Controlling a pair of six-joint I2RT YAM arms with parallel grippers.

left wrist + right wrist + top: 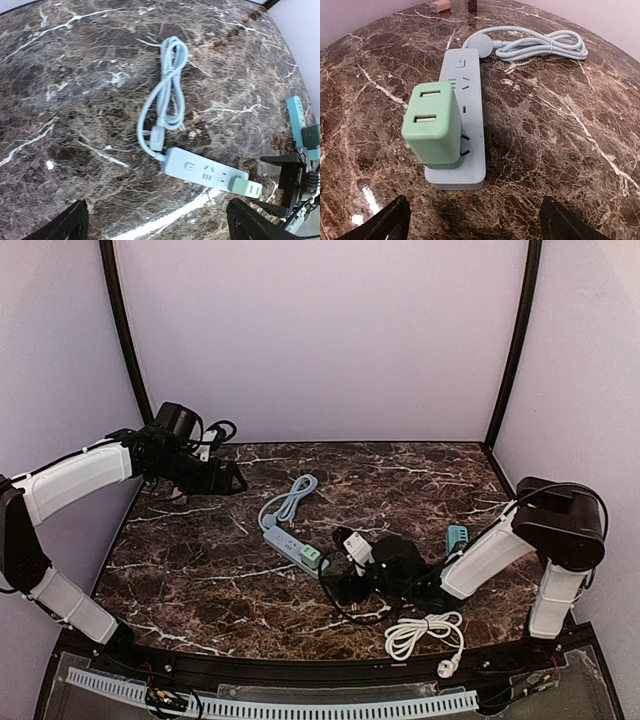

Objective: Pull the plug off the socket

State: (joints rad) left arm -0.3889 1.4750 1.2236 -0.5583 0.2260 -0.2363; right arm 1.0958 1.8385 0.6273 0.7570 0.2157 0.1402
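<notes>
The socket is a pale blue power strip (285, 540) (197, 171) (467, 95) lying on the dark marble table (200, 560). A green plug (311, 558) (245, 187) (431, 122) with two USB ports stands on the strip's near end. My right gripper (345, 585) (476, 222) is open just short of that end, its fingertips (395, 220) wide apart with nothing between them. My left gripper (236, 480) (157, 227) is open too, raised at the back left, well away from the strip, and holds nothing.
The strip's blue cord (295, 492) (167, 85) (540, 45) lies bundled behind it. A coiled white cable (425, 632) lies near the front edge on the right. A teal object (457, 536) (297, 120) sits beside the right arm. A small pink item (440, 6) lies far back.
</notes>
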